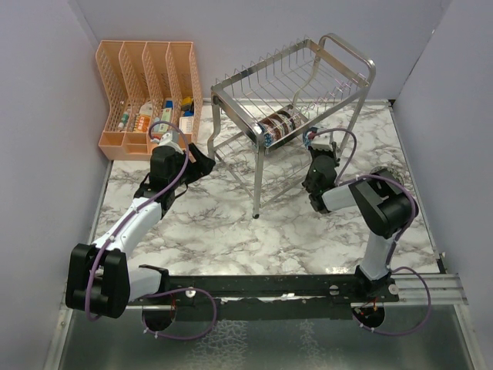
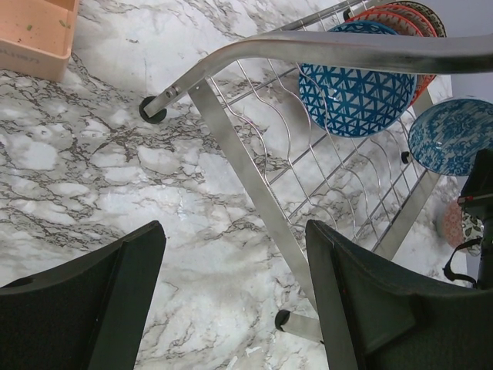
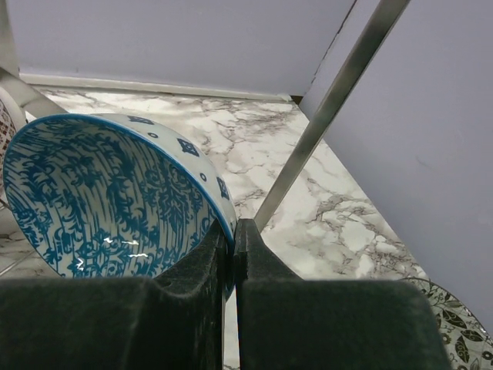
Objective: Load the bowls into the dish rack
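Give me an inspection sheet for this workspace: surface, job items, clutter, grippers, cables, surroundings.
Surface: white marble-patterned table, no spills seen.
Job's things: silver two-tier wire dish rack; blue and red patterned ceramic bowls standing on edge in its lower tier; another blue patterned bowl held; grey leaf-patterned bowl on the table.
Clutter: orange plastic slotted organiser holding small bottles.
Grippers: left gripper open, empty, near a rack leg; right gripper shut on the held bowl's rim.
Cables: purple cables along both arms.
Surroundings: plain lilac walls.
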